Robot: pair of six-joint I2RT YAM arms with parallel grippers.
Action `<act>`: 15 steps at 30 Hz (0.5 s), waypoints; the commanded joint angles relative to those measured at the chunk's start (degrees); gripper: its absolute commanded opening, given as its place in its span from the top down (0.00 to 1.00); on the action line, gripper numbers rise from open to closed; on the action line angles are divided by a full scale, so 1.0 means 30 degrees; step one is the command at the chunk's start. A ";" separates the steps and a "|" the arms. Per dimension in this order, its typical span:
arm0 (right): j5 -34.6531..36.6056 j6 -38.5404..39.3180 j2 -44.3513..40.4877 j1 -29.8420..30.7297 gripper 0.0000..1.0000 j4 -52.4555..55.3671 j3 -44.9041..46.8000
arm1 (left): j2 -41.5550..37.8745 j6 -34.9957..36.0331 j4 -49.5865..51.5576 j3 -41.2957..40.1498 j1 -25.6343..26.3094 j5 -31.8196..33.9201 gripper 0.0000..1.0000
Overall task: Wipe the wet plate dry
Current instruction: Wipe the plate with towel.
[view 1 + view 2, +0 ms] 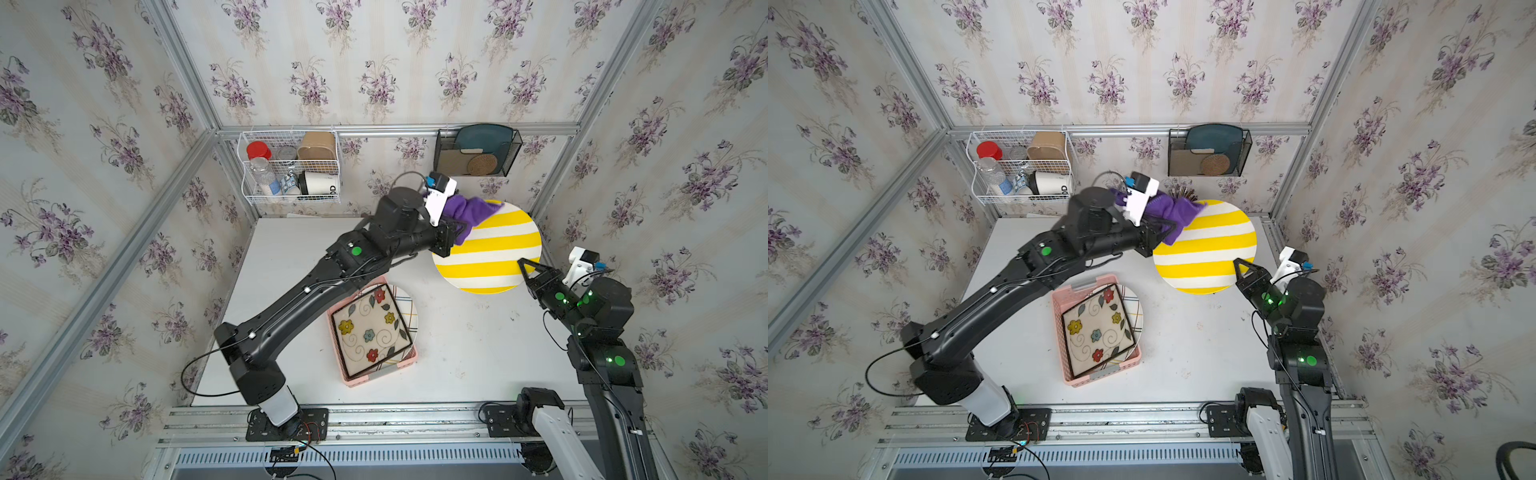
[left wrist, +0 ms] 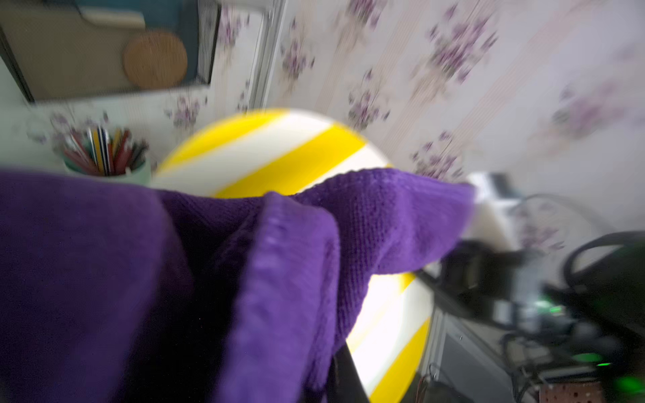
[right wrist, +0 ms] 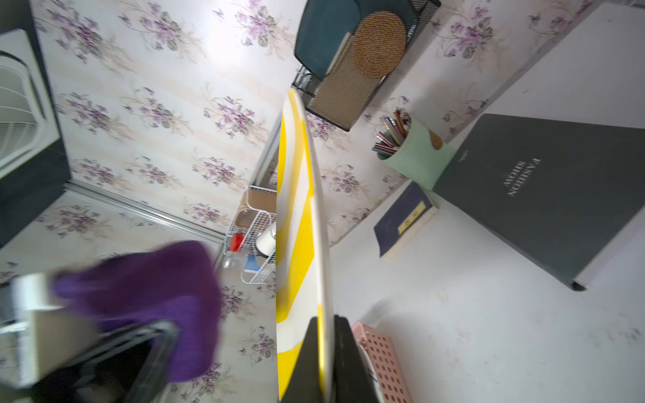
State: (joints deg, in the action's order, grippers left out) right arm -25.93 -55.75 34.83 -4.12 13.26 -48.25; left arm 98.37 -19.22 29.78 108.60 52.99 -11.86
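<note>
The plate (image 1: 494, 257) (image 1: 1210, 253) is round with yellow and white stripes, and it hangs tilted above the table's back right. My right gripper (image 1: 524, 266) (image 1: 1241, 266) (image 3: 324, 349) is shut on its near rim, with the plate (image 3: 319, 209) seen edge-on in the right wrist view. My left gripper (image 1: 455, 232) (image 1: 1163, 235) is shut on a bunched purple cloth (image 1: 469, 212) (image 1: 1173, 211) (image 2: 279, 279) at the plate's far left edge. Beyond the cloth shows the plate (image 2: 279, 153). A gap separates the cloth (image 3: 150, 286) from the striped face.
A pink basket (image 1: 357, 378) with a flowered square plate (image 1: 372, 332) sits mid-table under the left arm. A white wire basket (image 1: 291, 166) and a black mesh holder (image 1: 478, 151) hang on the back wall. A pencil cup (image 3: 412, 150) and two books (image 3: 541, 188) lie under the plate.
</note>
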 commanded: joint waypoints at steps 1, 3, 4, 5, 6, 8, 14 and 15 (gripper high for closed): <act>-0.0572 -0.2496 -0.0346 0.0026 1.00 -0.3874 0.0119 | 0.0136 -0.0549 0.0745 -0.0271 0.0022 -0.0758 1.00; -0.0409 -0.3045 -0.0577 0.0040 1.00 -0.4394 0.0122 | 0.0247 -0.0891 0.0988 -0.0788 0.0016 -0.0603 1.00; -0.0313 -0.3201 -0.0691 0.0028 1.00 -0.4613 0.0095 | 0.0213 -0.1008 0.0945 -0.1099 0.0029 -0.0755 1.00; -0.0283 -0.3239 -0.0727 0.0026 1.00 -0.4784 0.0026 | 0.0201 -0.1192 0.0932 -0.1342 0.0031 -0.0954 1.00; -0.0312 -0.3254 -0.0702 0.0018 1.00 -0.5087 0.0006 | 0.0137 -0.1343 0.1011 -0.1563 0.0031 -0.1147 1.00; 0.0000 -0.3245 -0.0640 0.0026 1.00 -0.5298 -0.0105 | -0.0005 -0.1456 0.1474 -0.1798 0.0031 -0.1109 1.00; 0.0539 -0.3356 -0.0523 0.0026 1.00 -0.5755 -0.0293 | -0.0887 -0.0102 0.3329 -0.1511 0.0088 -0.0264 1.00; 0.0043 -0.3540 -0.0270 0.0026 1.00 -0.6300 -0.0246 | -0.0815 -0.0031 0.2555 -0.1493 0.0251 -0.1654 1.00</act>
State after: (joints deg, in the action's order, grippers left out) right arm -23.77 -60.47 33.47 -4.14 10.50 -48.31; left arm 95.77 -21.65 32.49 104.14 53.30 -11.70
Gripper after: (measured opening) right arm 0.098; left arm 0.101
